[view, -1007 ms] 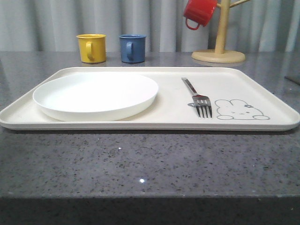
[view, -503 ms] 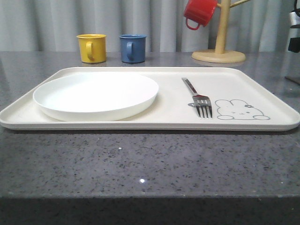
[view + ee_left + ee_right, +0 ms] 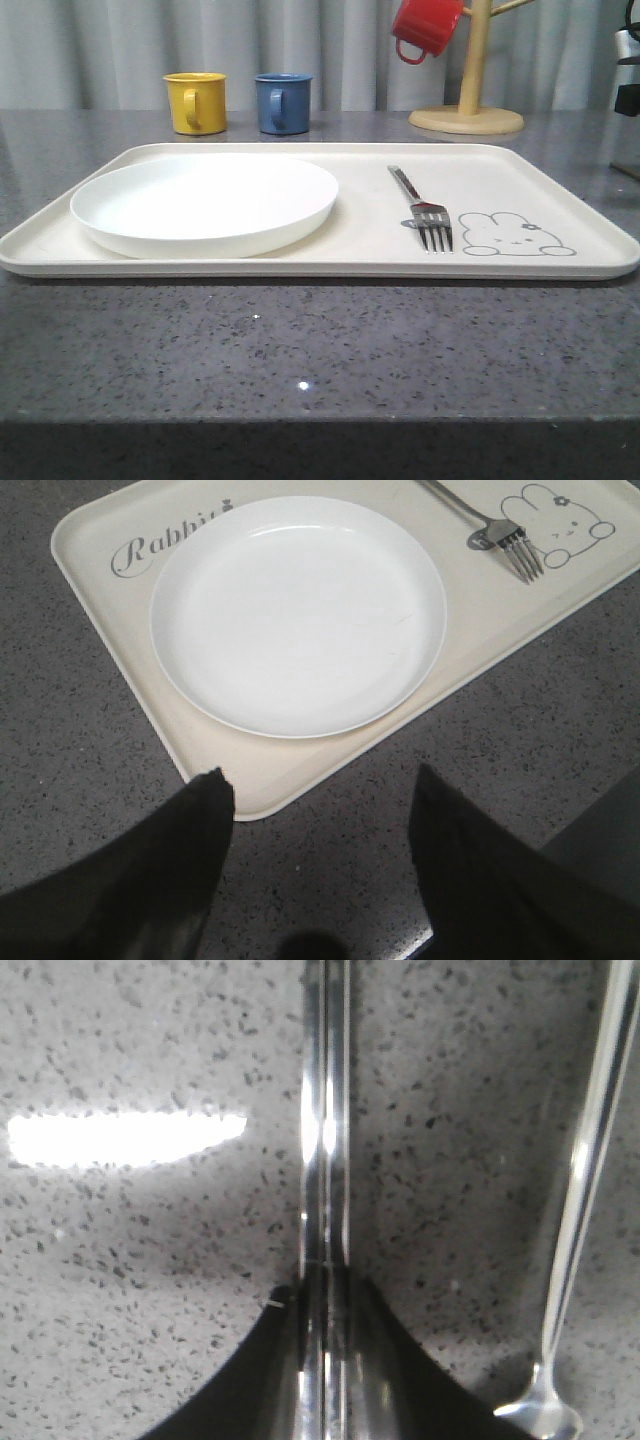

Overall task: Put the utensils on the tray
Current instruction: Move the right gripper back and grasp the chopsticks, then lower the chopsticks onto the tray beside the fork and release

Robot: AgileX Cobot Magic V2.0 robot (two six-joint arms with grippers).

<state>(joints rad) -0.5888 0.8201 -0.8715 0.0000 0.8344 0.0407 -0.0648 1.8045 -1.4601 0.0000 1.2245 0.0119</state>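
Your right gripper point(image 3: 325, 1360) is pinched on the paired chopsticks point(image 3: 325, 1110) over the speckled grey counter point(image 3: 150, 1280), with the spoon point(image 3: 585, 1190) lying just beside. Your left gripper point(image 3: 320, 850) hangs spread near the tray point(image 3: 100, 630) corner. The fork point(image 3: 422, 208) lies on the tray beside the white plate point(image 3: 205, 203).

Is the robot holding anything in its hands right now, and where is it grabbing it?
The right gripper pinches the chopsticks partway along their length. The left gripper is open, holding nothing.
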